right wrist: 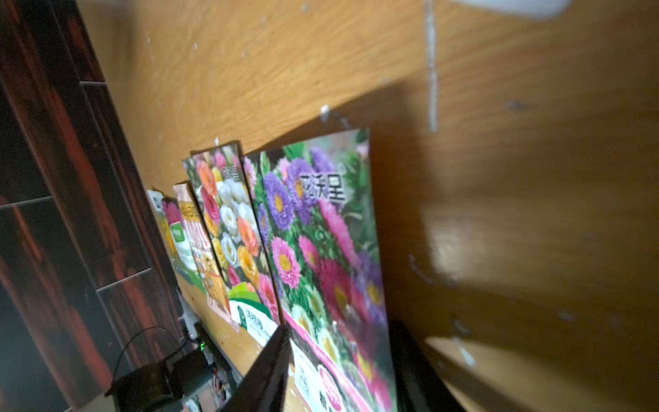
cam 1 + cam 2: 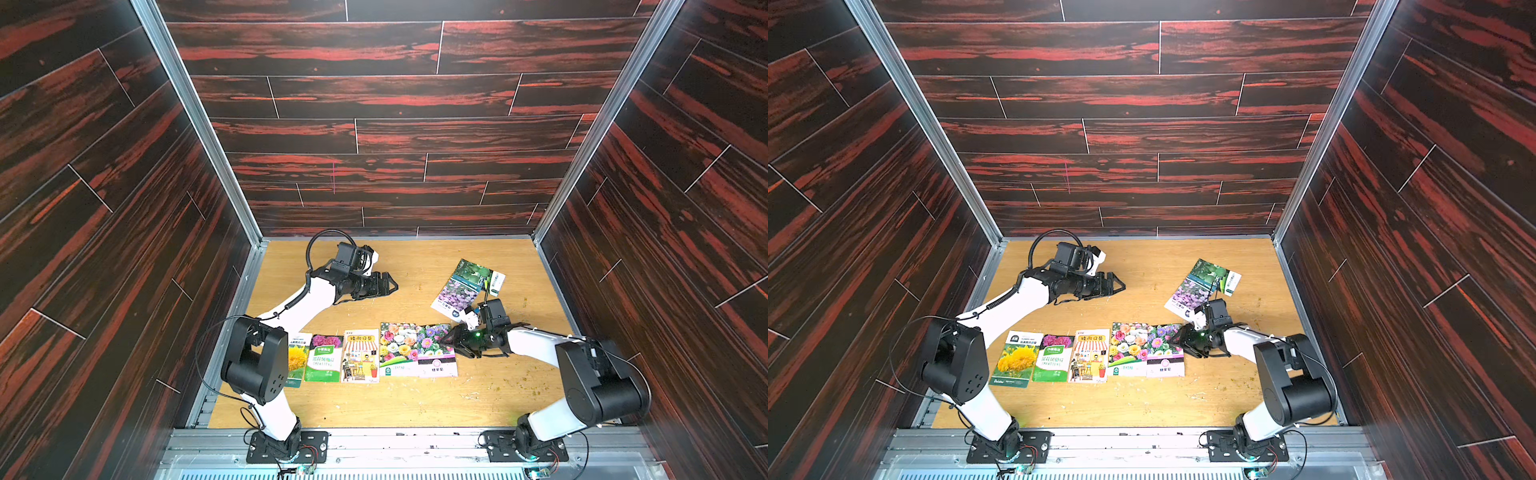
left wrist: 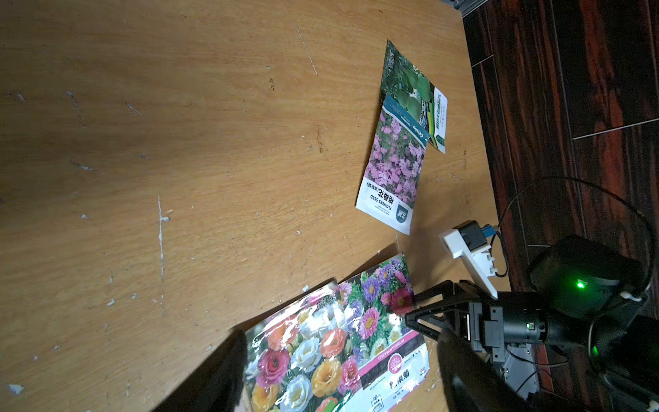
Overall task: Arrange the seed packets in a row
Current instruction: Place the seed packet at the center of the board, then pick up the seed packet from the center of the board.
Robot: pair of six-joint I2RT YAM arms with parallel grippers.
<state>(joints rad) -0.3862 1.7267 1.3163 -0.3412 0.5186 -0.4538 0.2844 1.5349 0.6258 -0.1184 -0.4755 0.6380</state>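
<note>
Nearest, five seed packets (image 2: 361,355) are lying side by side in a row on the wooden table (image 2: 415,403). The right gripper (image 3: 410,307) is sitting at the aster packet (image 2: 436,353) ending the row, jaws parted, seemingly gripping nothing. Further back, the left gripper (image 2: 392,286) is hovering wide open, empty. Farthest, a purple-flower packet (image 2: 455,295) is overlapping a green-leaf packet (image 2: 478,270). They are looking light, thin, floppy and slippery; pinching a lifted edge or corner seems wisest.

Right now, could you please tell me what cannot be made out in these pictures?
- Leaf packet: partly under the purple packet, both top views.
- Sunflower packet: mostly behind left arm, a top view.
- Right gripper: blurred, cut off by right wrist view's edge; touching aster packet unclear.
</note>
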